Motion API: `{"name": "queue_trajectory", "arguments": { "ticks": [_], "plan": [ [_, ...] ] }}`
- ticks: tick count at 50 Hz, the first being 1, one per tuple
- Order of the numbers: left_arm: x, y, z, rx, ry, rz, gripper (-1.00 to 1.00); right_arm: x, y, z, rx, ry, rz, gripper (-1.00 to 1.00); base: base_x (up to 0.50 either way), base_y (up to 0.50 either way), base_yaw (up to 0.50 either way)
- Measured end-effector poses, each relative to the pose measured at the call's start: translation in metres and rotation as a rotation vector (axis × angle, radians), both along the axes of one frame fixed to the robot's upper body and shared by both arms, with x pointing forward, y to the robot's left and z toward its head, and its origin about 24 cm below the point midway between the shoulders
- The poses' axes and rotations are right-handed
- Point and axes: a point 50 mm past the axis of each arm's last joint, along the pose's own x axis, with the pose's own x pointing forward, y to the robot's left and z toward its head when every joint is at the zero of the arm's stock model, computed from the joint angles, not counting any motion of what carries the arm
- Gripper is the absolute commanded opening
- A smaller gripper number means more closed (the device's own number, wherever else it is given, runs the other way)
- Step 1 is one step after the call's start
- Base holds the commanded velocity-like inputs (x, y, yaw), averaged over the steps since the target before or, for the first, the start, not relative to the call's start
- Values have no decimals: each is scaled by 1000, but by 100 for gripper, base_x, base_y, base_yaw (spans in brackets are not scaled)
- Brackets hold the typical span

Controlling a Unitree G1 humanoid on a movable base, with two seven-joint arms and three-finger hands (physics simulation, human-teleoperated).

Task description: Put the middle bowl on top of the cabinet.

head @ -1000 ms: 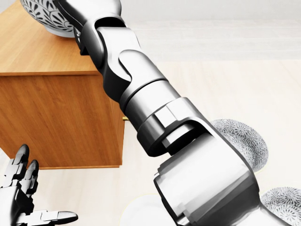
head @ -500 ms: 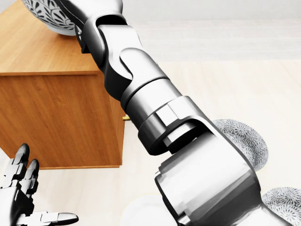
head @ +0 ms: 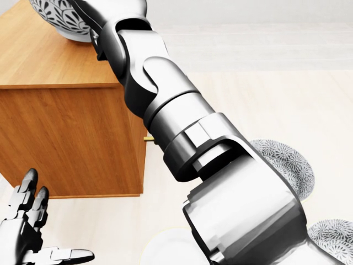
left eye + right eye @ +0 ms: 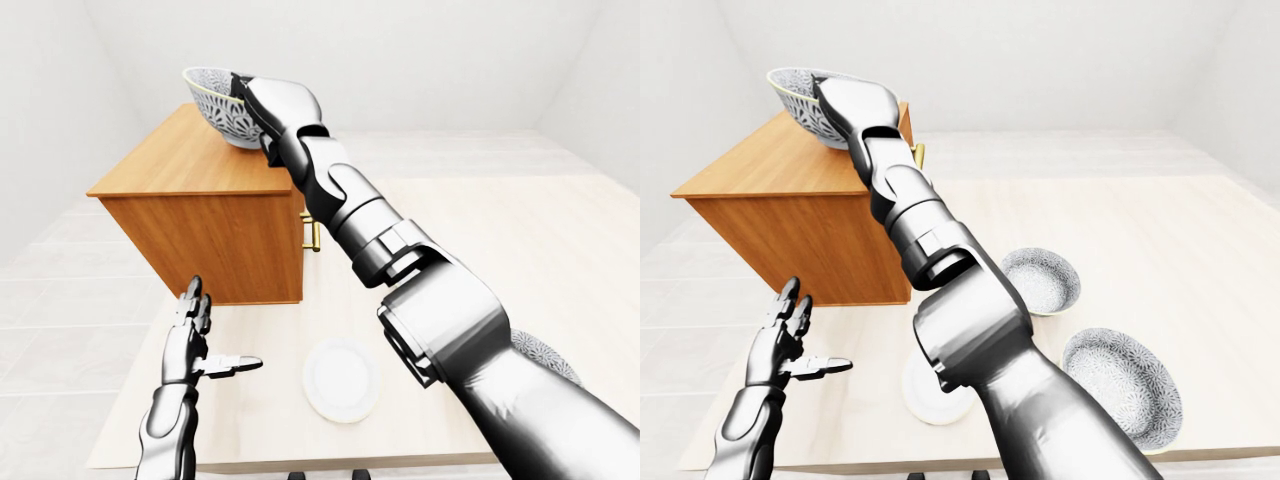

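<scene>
Wooden cabinet (image 4: 205,225) stands under the patterned bowl (image 4: 213,108). The right hand (image 4: 272,105) grips its rim; the left hand (image 4: 190,335) is spread open

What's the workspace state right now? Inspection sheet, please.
Surface: light wooden table, carrying the cabinet and dishes.
Job's things: patterned bowl tilted over the top of the wooden cabinet; cannot tell if it touches.
Clutter: second bowl, third bowl and white plate on the table.
Grippers: right hand closed on the patterned bowl's rim; left hand open, empty, low in the view's left.
Cables: nothing seen.
Surroundings: white walls, pale tiled floor.
</scene>
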Motion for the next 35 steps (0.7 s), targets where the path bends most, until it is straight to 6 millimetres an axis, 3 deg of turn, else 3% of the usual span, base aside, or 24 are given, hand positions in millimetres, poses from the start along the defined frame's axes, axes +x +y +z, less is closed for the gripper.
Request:
{"name": "queue_trajectory", "arguments": {
  "ticks": [19,27,35],
  "plan": [
    [1,-2,-2,0,9,-4,100,-1,1,3,19,-15,3,-30,0,0,0],
    [2,-2,-2,1,11,-4,100,-2,2,5,30,-20,7,35,0,0,0],
    [2,-3,-3,3,14,-6,100,-3,1,8,38,-42,5,58,0,0,0]
  ]
}}
